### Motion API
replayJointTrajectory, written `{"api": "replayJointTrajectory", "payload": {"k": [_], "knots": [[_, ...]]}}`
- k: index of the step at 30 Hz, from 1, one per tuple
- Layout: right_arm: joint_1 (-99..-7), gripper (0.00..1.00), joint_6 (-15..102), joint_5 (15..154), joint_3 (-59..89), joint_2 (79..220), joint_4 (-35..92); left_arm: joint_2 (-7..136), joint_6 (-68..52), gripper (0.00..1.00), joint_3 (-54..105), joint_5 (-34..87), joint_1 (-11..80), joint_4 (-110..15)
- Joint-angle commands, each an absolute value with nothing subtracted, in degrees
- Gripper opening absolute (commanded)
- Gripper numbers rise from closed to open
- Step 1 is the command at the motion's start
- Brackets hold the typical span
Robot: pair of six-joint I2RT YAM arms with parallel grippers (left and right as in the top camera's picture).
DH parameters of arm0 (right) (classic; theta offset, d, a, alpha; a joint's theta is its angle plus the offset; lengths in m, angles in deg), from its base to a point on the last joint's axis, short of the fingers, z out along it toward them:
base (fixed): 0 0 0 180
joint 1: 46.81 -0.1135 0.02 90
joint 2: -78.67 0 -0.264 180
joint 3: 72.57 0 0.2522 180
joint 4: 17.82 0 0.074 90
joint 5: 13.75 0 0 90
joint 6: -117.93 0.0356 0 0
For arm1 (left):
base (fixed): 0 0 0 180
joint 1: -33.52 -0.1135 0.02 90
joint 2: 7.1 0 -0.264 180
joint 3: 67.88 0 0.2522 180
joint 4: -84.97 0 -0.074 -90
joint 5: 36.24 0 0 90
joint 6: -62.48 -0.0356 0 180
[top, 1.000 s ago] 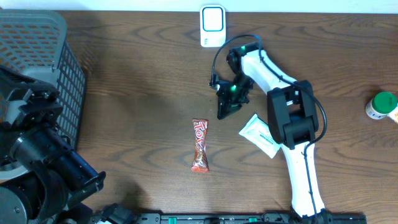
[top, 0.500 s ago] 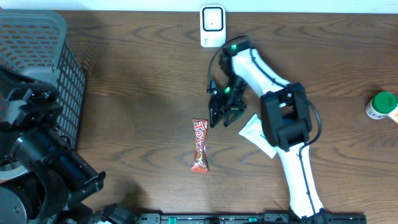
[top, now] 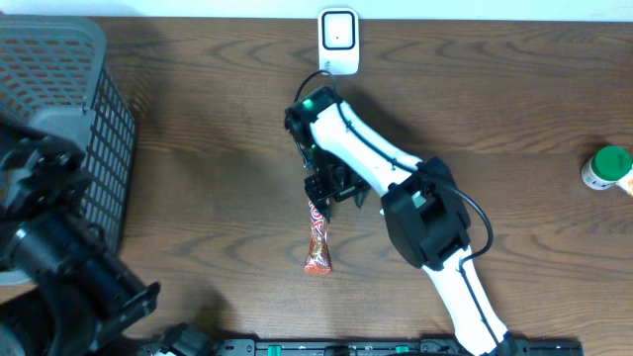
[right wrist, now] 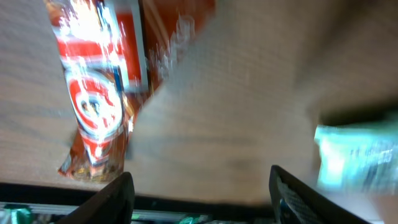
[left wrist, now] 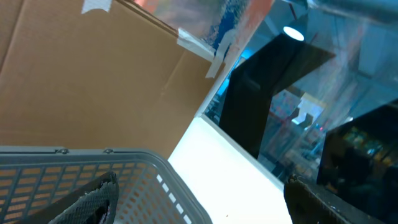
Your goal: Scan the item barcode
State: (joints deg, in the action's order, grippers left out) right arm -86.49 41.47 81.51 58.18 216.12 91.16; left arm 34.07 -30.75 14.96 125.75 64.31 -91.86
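A red candy bar lies on the brown table, its long side running front to back. My right gripper hovers over its far end, open with nothing between the jaws. The right wrist view is blurred: the candy bar shows at upper left, beyond the left finger, and my right gripper is over bare wood. A white barcode scanner stands at the table's back edge. My left gripper is open and empty, raised by the basket.
A grey mesh basket fills the left side, its rim also showing in the left wrist view. A white and green packet lies right of the right gripper. A green-capped bottle stands at the far right.
The right arm swung left, away from the white and green packet, to above the candy bar's far end. Its jaws opened wider. The left arm barely moved.
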Motion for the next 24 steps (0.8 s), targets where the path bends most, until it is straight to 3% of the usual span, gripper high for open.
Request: {"api": "replayJointTrajectory", "payload": {"k": [1, 10, 13, 16, 24], "knots": [[-89.0, 0.64, 51.4, 78.7, 58.5, 214.6, 93.1, 31.1, -31.5, 0.85, 14.6, 126.5, 64.1, -92.3], [-98.4, 0.66, 54.9, 81.0, 58.5, 214.6, 93.5, 25.9, -31.5, 0.85, 14.6, 126.5, 64.1, -92.2], [-101.5, 0.88, 57.9, 78.5, 58.5, 214.6, 93.5, 24.8, -31.5, 0.85, 14.6, 126.5, 64.1, -92.2], [-104.4, 0.96, 62.6, 73.5, 58.4, 214.7, 93.2, 24.2, -31.5, 0.85, 14.6, 126.5, 64.1, -92.2], [-108.1, 0.87, 75.2, 64.0, 56.1, 214.7, 93.0, 24.1, -31.5, 0.85, 14.6, 126.5, 64.1, -92.2]]}}
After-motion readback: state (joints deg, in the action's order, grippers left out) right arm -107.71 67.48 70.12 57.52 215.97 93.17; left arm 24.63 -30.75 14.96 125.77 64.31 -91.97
